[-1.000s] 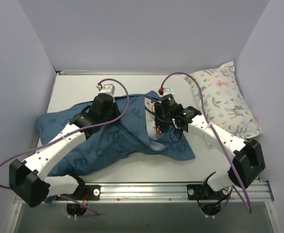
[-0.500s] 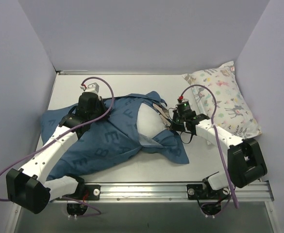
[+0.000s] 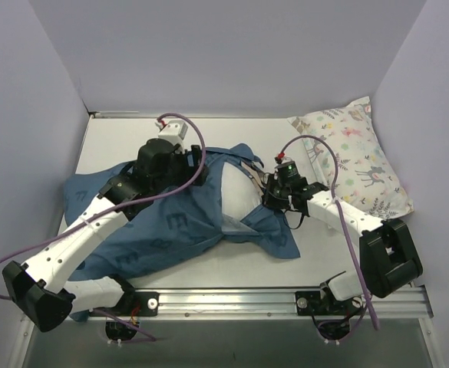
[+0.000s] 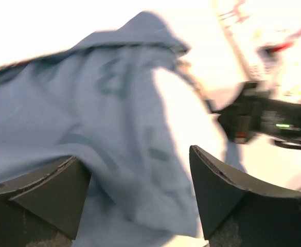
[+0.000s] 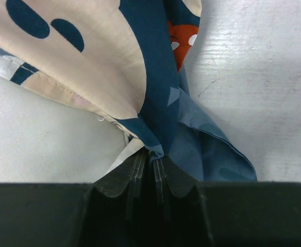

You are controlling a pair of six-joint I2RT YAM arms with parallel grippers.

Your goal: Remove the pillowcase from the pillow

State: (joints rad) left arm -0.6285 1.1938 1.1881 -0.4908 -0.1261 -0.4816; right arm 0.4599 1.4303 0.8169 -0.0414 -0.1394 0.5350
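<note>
The navy-blue pillowcase (image 3: pixel 163 222) lies rumpled across the table's middle and left. Its mouth gapes at the right, where the white pillow (image 3: pixel 236 195) shows. My left gripper (image 3: pixel 192 162) hovers open over the pillowcase's upper part. In the left wrist view the blue fabric (image 4: pixel 124 128) lies below and between the spread fingers of my left gripper (image 4: pixel 139 159), ungripped. My right gripper (image 3: pixel 274 193) is shut on the pillowcase's open edge beside the pillow. In the right wrist view the navy hem (image 5: pixel 158 118), with cream print and a red dotted patch, is pinched in my right gripper (image 5: pixel 149 154).
A white pillow printed with pastel animals and leaves (image 3: pixel 358 157) leans in the back right corner. Lilac walls close in the table on three sides. A metal rail (image 3: pixel 232 297) with the arm bases runs along the near edge.
My left gripper has let go of the pillowcase, opened and risen. My right gripper pulled the hem down, baring the white pillow, and stays shut.
</note>
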